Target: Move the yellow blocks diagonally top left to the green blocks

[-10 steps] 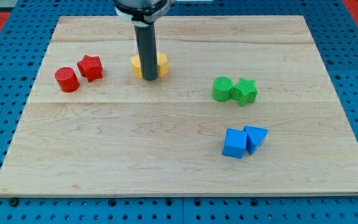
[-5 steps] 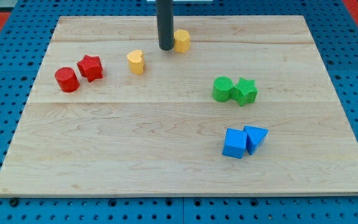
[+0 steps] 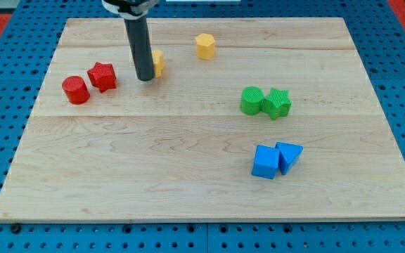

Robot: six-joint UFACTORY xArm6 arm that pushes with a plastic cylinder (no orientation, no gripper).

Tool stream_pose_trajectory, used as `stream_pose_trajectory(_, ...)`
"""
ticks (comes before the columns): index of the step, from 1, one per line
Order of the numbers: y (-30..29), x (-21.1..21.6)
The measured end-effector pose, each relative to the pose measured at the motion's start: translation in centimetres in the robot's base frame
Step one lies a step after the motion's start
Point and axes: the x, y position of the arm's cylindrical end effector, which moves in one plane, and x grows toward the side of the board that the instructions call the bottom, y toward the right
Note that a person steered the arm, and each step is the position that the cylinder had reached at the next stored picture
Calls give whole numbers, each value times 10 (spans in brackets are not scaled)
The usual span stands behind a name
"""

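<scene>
Two yellow blocks lie near the view's top. A yellow hexagonal block [image 3: 204,46] stands alone at top centre. A second yellow block [image 3: 157,62] lies to its lower left, half hidden by my rod. My tip [image 3: 145,79] rests on the board at that block's left side, touching or almost touching it. A green cylinder [image 3: 252,100] and a green star-shaped block [image 3: 278,103] sit together right of centre, below and to the right of both yellow blocks.
A red cylinder [image 3: 75,90] and a red star-shaped block [image 3: 103,76] sit at the left, close to my tip. A blue cube [image 3: 265,161] and a blue triangular block [image 3: 290,155] sit at the lower right. The wooden board [image 3: 188,190] lies on a blue pegboard.
My rod pushed the two yellow blocks apart, sending the hexagonal one up and right. It then moved left and down to the left side of the other yellow block.
</scene>
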Motion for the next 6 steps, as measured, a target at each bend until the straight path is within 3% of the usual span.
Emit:
stream_pose_trajectory(2,-34,-31)
stream_pose_trajectory(3,59,-32)
stream_pose_trajectory(4,78,-32)
stream_pose_trajectory(5,64,-17)
stream_pose_trajectory(6,96,33)
